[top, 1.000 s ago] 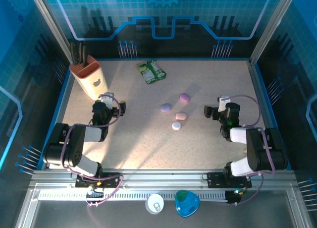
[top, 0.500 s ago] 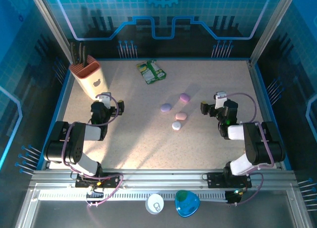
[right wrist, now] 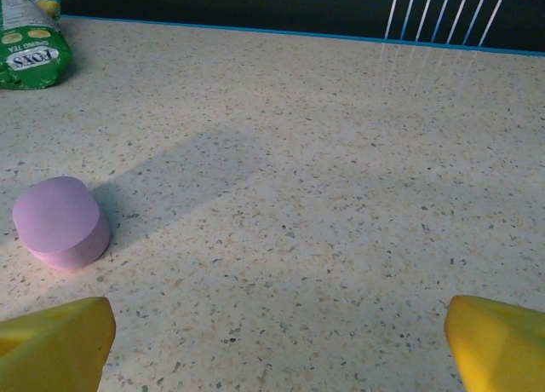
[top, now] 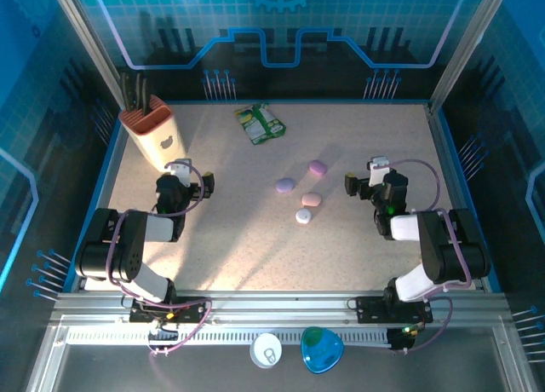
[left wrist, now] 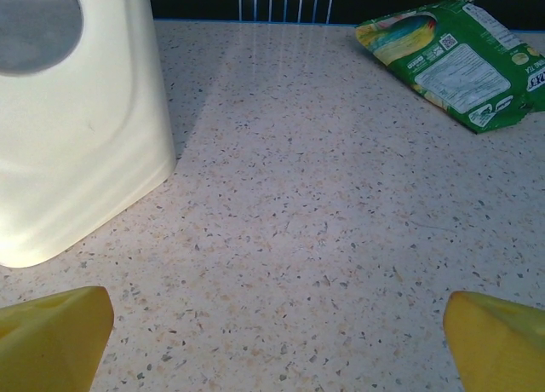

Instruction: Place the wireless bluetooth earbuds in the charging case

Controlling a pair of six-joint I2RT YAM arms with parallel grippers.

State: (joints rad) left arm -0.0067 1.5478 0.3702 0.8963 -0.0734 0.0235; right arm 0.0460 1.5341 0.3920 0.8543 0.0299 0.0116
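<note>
So, left fingers point(left wrist: 51, 337) are spread wide over the worktop point(left wrist: 324, 239) at the left of the frame, well apart from the cases point(top: 303, 216) clustered mid-frame. The right fingers point(right wrist: 498, 341), also wide open, sit just right of that cluster, with the purple case point(right wrist: 61, 221) ahead and to their left. I'd swing them over, come down square, and grip a case by its sides.

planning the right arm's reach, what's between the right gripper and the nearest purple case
Nothing in the way: bare speckled tabletop lies between the right gripper and that purple case, as seen in the top view and in the right wrist view.
</note>
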